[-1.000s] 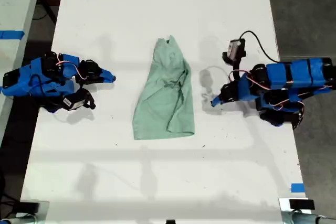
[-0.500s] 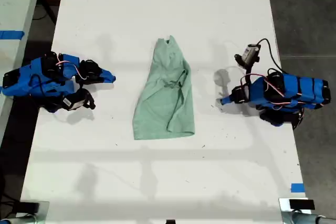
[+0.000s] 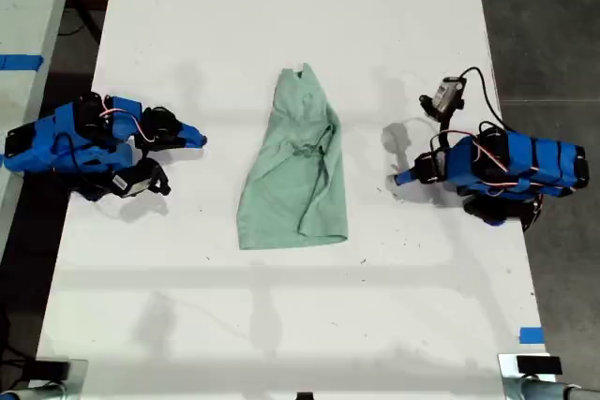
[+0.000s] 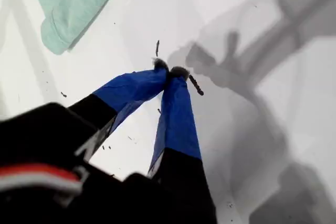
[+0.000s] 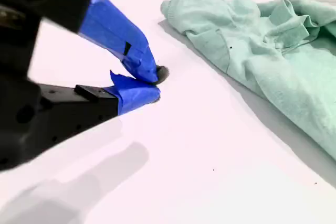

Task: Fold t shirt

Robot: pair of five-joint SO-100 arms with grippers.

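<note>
So, here's what we've got:

1. The white table [image 3: 281, 325] fills most of the exterior view, long way running top to bottom.
2. The t shirt [image 3: 298, 175] lies flat and wrinkly about midway between the table's two long edges. Its narrow end points toward the far edge at the exterior view's top, and its wide hem faces the near edge. We also catch a corner of it in the first wrist view [image 4: 68, 3] and a bunched end of it in the second [image 5: 262, 51].
3. My first gripper [image 3: 398, 178] sits low over the table by the long edge on the exterior view's right, well apart from the shirt. Up close [image 4: 170, 71], its blue-taped jaws are pressed together on nothing.
4. My second gripper [image 3: 200, 140] is over by the opposite long edge. Its tips [image 5: 155, 85] meet too, empty, near the shirt but not touching.
5. There's a bit of blue tape [image 3: 531, 334] on that right edge, near the bottom corner.
</note>
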